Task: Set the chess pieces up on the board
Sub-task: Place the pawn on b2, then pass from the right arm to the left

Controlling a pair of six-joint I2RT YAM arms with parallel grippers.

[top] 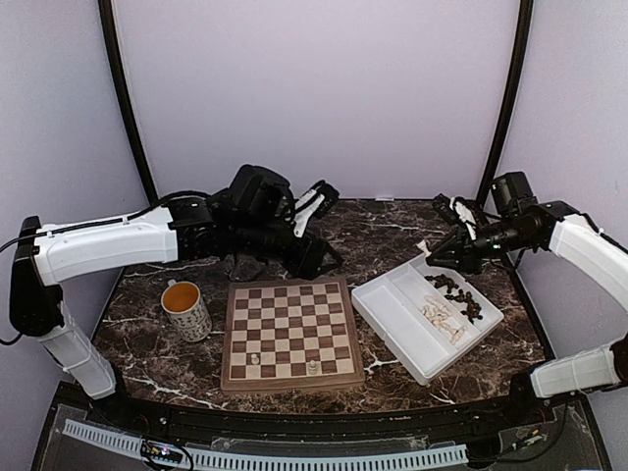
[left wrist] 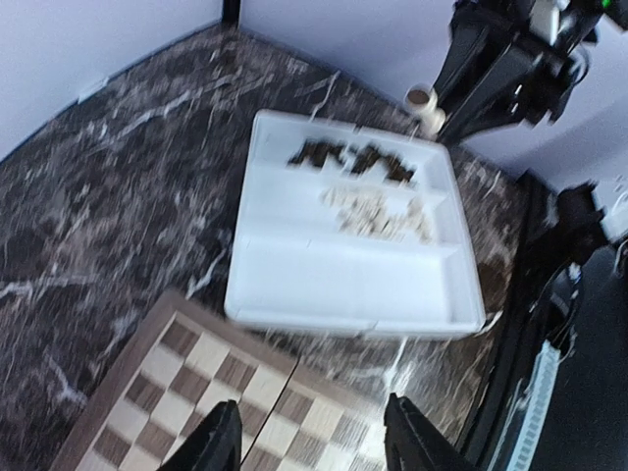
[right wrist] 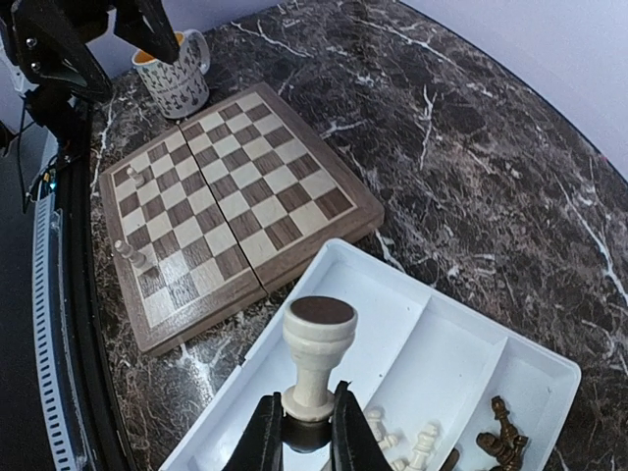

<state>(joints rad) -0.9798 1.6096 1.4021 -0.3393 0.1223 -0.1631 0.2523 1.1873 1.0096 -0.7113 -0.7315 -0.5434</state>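
Observation:
The board [top: 287, 332] lies at the table's front centre with two pale chess pieces [top: 255, 360] [top: 312, 368] standing on its near rows; the right wrist view shows both [right wrist: 137, 178] [right wrist: 132, 253]. My right gripper [right wrist: 307, 407] is shut on a pale piece [right wrist: 316, 358], held base outward above the white tray [right wrist: 442, 363]. From above, that gripper [top: 432, 252] hangs over the tray's far corner. My left gripper [left wrist: 314, 412] is open with nothing between its fingers and hovers over the board's far right part [left wrist: 245, 383]. Seen from above, it [top: 316, 257] sits behind the board.
The white tray [top: 392, 309] right of the board holds dark pieces [top: 456, 289] and pale pieces [top: 444, 316] in separate compartments. A patterned mug [top: 186, 309] stands left of the board. The left arm stretches across the table's back left.

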